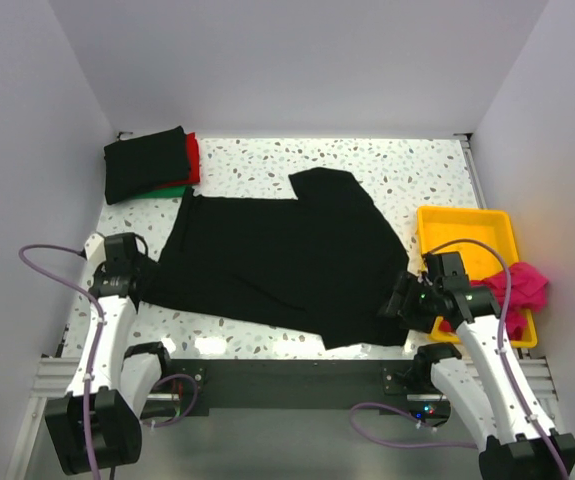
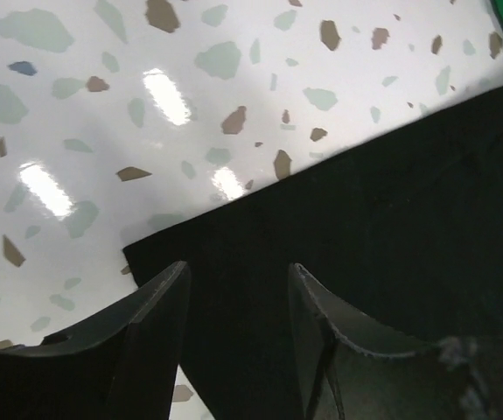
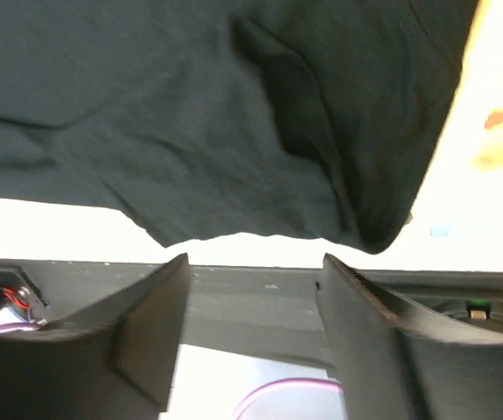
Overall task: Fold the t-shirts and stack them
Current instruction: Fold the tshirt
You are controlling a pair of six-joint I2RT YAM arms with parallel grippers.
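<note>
A black t-shirt [image 1: 277, 255] lies spread flat across the middle of the table. A folded stack sits at the back left: a black shirt [image 1: 145, 163] on top of a red one [image 1: 194, 158] and a green one [image 1: 167, 192]. A magenta-pink shirt [image 1: 527, 290] hangs over the yellow tray's right side. My left gripper [image 1: 149, 272] is open at the spread shirt's left corner; in the left wrist view [image 2: 236, 280] its fingers hover over the cloth [image 2: 391, 236]. My right gripper [image 1: 399, 303] is open at the shirt's near right edge [image 3: 234, 114], empty.
A yellow tray [image 1: 464, 228] stands at the right, close to my right arm. The table's near edge and a dark rail [image 1: 287, 378] run just below the shirt's hem. White walls enclose the back and sides.
</note>
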